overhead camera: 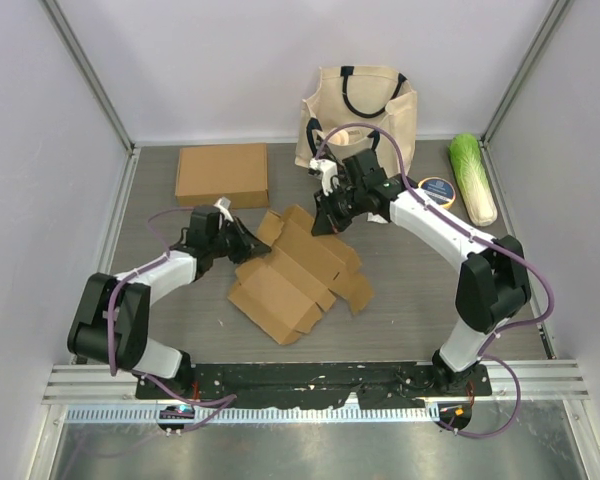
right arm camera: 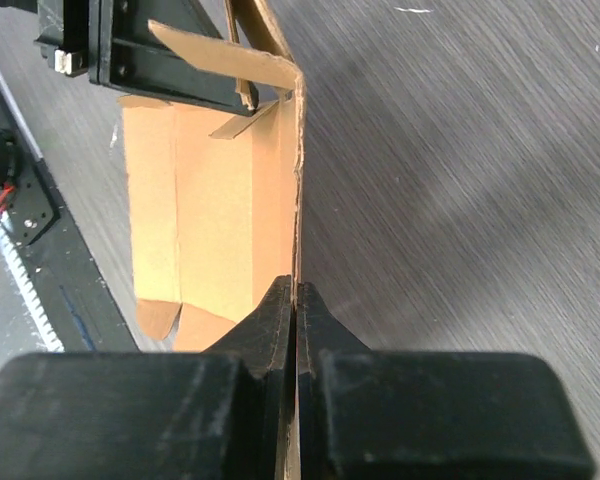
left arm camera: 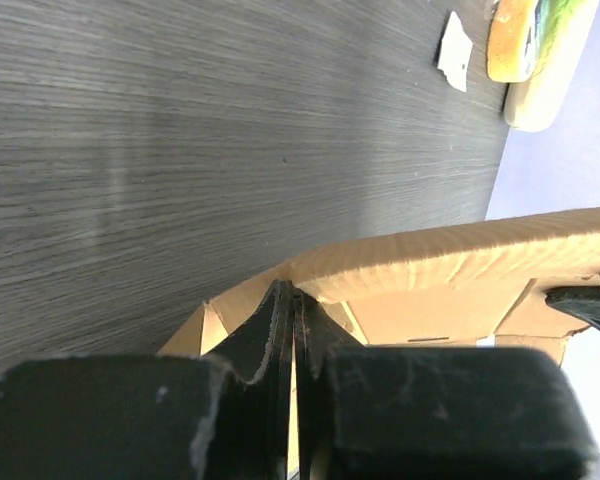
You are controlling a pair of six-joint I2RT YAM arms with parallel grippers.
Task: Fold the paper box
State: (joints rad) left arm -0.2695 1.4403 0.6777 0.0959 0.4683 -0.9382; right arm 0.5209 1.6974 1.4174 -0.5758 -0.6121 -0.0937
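The paper box point(overhead camera: 292, 276) is an unfolded brown cardboard blank lying mid-table, with flaps sticking out on several sides. My left gripper point(overhead camera: 248, 243) is shut on the blank's left edge. In the left wrist view the gripper point(left arm camera: 292, 292) pinches a thin cardboard panel point(left arm camera: 450, 258) that rises over the tabletop. My right gripper point(overhead camera: 326, 222) is shut on the far edge. In the right wrist view the gripper point(right arm camera: 296, 288) clamps an upright cardboard wall point(right arm camera: 212, 200) edge-on. The left gripper point(right arm camera: 160, 62) shows at that wall's far end.
A flat folded cardboard box point(overhead camera: 222, 175) lies at the back left. A cream tote bag point(overhead camera: 358, 112) stands at the back centre. A cabbage point(overhead camera: 474, 178) and a round tin point(overhead camera: 437, 190) lie at the back right. Walls enclose the table on three sides.
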